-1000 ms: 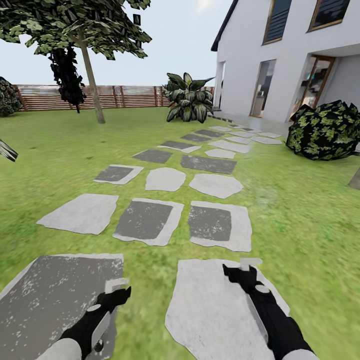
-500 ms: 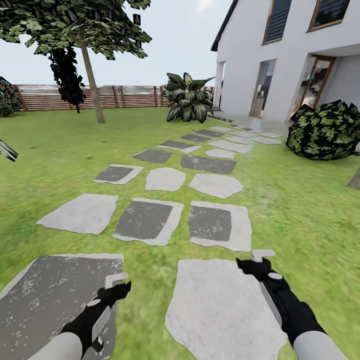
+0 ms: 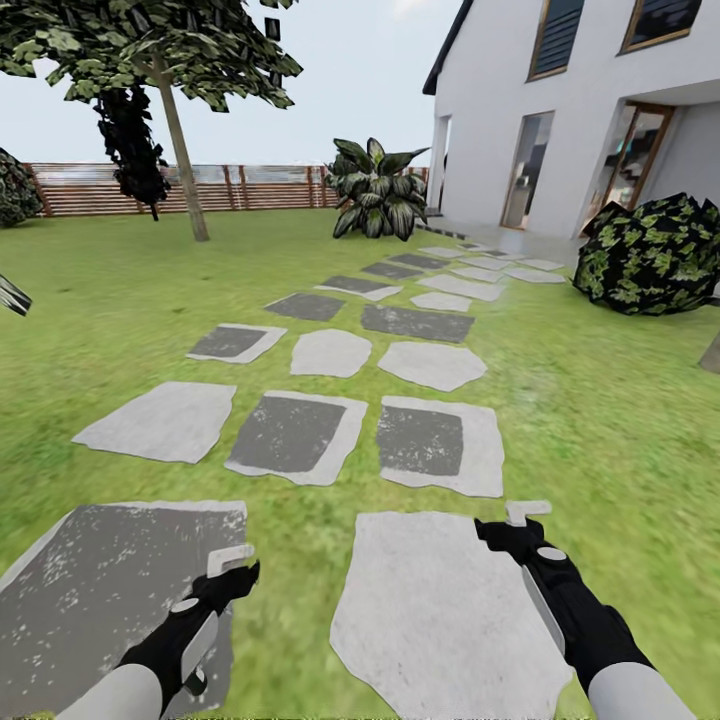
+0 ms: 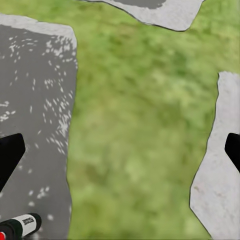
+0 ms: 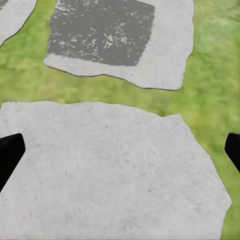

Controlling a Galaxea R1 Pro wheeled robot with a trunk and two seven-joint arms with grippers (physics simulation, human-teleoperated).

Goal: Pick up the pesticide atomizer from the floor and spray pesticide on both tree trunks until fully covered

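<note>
The pesticide atomizer point(image 4: 20, 226) lies on a dark grey slab point(image 4: 35, 125) in the left wrist view, small and dark green with a white band and a red top, close beside one fingertip of my left gripper point(image 4: 120, 155). That gripper point(image 3: 236, 565) hovers open over the slab's edge and the grass. My right gripper point(image 3: 515, 520) is open above a pale stone slab point(image 5: 105, 170). One tree point(image 3: 150, 50) with a leaning trunk point(image 3: 184, 165) stands far off at the back left. A second trunk base point(image 3: 710, 355) shows at the right edge.
Irregular grey stone slabs point(image 3: 290, 435) run through the lawn toward a white house point(image 3: 600, 110). A brown slat fence point(image 3: 230, 190) closes the back. A broad-leaved plant point(image 3: 377, 190) and a dark bush point(image 3: 655, 255) flank the path.
My right arm has swung to the right over the pale slab. The left arm has drifted slightly left. The camera has tilted a little, so the scene sits higher.
</note>
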